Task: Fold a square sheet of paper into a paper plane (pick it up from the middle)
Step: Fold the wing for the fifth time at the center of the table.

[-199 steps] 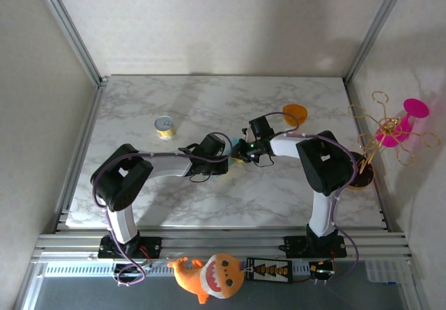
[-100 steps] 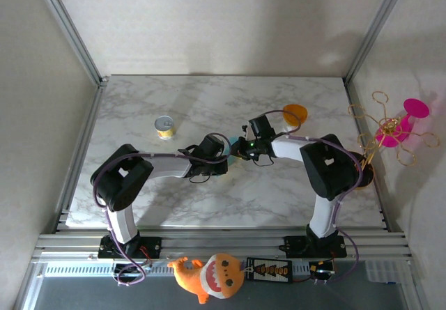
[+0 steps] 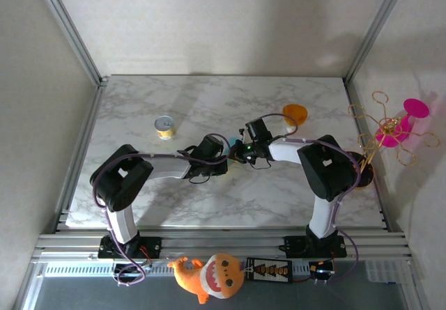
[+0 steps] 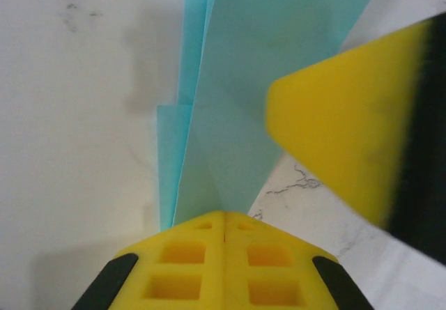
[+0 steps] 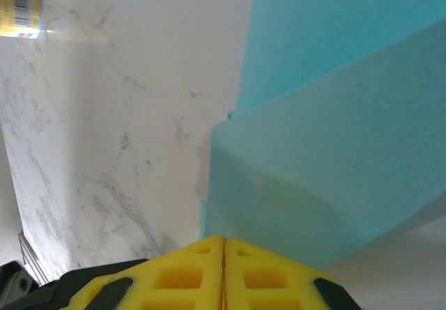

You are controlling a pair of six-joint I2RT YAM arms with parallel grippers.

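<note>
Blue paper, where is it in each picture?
Top external: the blue paper is a tiny sliver at mid-table.
Left wrist: the blue paper runs from the top edge down the middle.
Right wrist: the blue paper covers the right side.
Shared landmark: the white marble table.

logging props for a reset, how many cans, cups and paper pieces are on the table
can: 1
cup: 1
folded paper: 1
total: 3
</note>
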